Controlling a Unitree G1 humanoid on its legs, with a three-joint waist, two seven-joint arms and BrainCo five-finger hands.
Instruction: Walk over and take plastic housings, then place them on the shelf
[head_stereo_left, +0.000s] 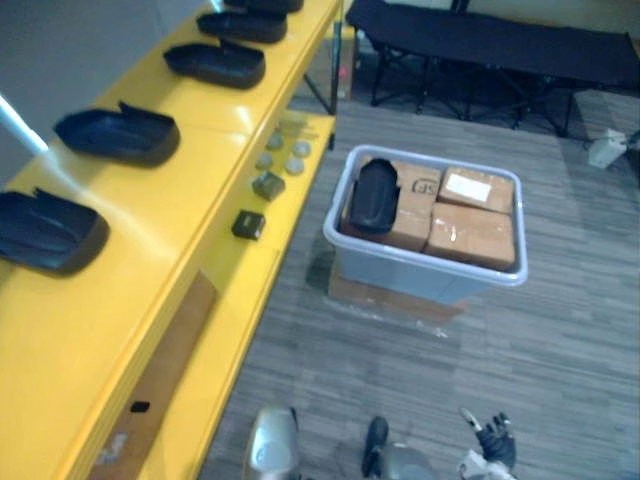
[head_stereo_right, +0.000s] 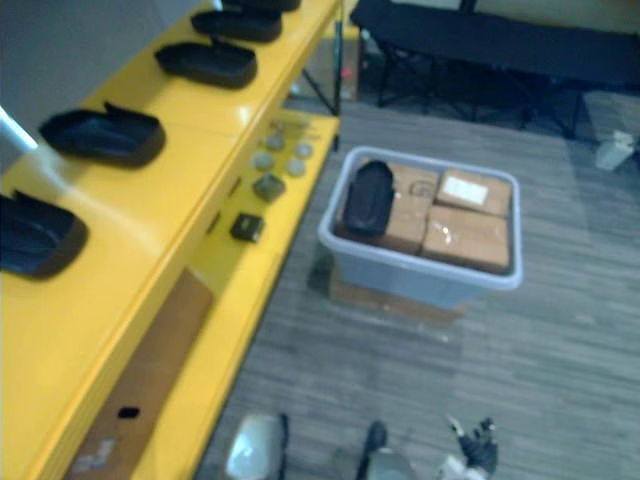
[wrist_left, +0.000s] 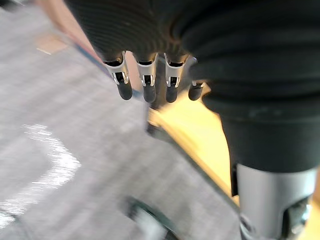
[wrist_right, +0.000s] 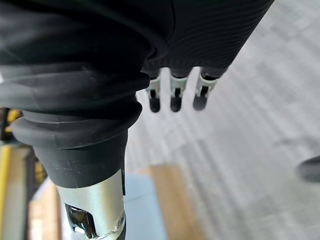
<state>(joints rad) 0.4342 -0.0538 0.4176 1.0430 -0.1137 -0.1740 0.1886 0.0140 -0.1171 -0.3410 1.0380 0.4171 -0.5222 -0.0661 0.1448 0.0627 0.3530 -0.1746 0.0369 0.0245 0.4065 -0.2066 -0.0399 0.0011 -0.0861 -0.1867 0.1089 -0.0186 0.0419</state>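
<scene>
One black plastic housing (head_stereo_left: 373, 196) lies on cardboard boxes (head_stereo_left: 470, 235) inside a grey-blue bin (head_stereo_left: 420, 270) on the floor ahead. Several more black housings (head_stereo_left: 118, 133) sit in a row on top of the yellow shelf (head_stereo_left: 160, 240) to my left. My right hand (head_stereo_left: 490, 445) hangs low at the bottom right, well short of the bin. Its fingers (wrist_right: 175, 95) are relaxed over the floor and hold nothing. My left hand (wrist_left: 145, 85) hangs beside the shelf's edge with loose, empty fingers.
The shelf's lower ledge carries small grey round parts (head_stereo_left: 283, 155), a small black box (head_stereo_left: 248, 224) and a cardboard strip (head_stereo_left: 160, 380). A flat cardboard piece (head_stereo_left: 390, 297) lies under the bin. A black folding cot (head_stereo_left: 500, 45) stands at the back.
</scene>
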